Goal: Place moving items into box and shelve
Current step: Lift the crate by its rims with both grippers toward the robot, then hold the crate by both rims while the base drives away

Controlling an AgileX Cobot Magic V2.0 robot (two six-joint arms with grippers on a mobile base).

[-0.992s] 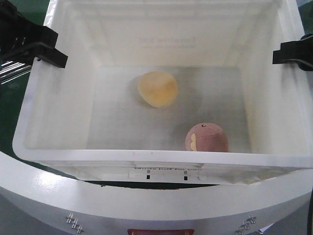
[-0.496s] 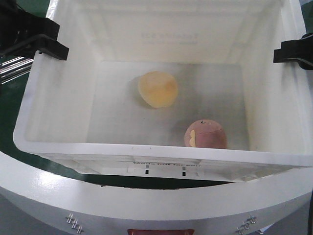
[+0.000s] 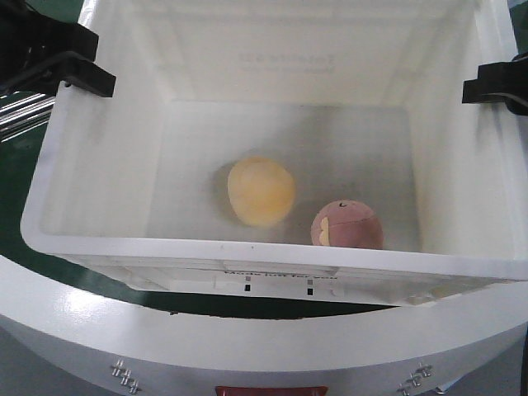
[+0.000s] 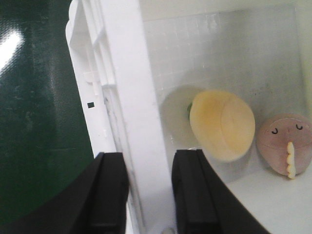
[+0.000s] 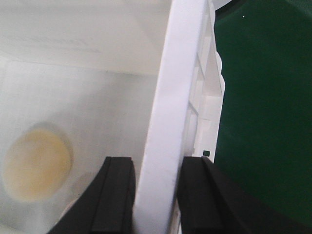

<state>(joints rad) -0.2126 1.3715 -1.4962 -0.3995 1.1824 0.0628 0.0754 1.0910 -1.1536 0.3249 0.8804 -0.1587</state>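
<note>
Rolling across the floor of the box [image 3: 247, 252] over the last second, the cream-yellow ball [image 3: 261, 192] has left the middle. It now lies toward the near wall, just beside the pinkish-brown ball [image 3: 347, 224], which has barely shifted. The box itself sits slightly differently in the front view, so I judge that it is being carried or tilted.

The yellow ball lies on the inner side of the left gripper [image 4: 148, 192], closer to it than to the right gripper [image 5: 156, 195]. The pinkish-brown one lies beyond the yellow ball, nearer the right gripper's wall.

Each gripper straddles a side wall of the box at the rim, one finger inside and one outside, pressed against the plastic. The left gripper is clamped on the left wall and the right gripper on the right wall.

Both moving items are inside, so the loading half looks done. What remains is the shelving: carrying the box to a shelf and setting it there. No shelf appears in any view. Dark green bench [image 4: 39, 122] shows outside both walls, and I cannot tell whether the box has left it.
</note>
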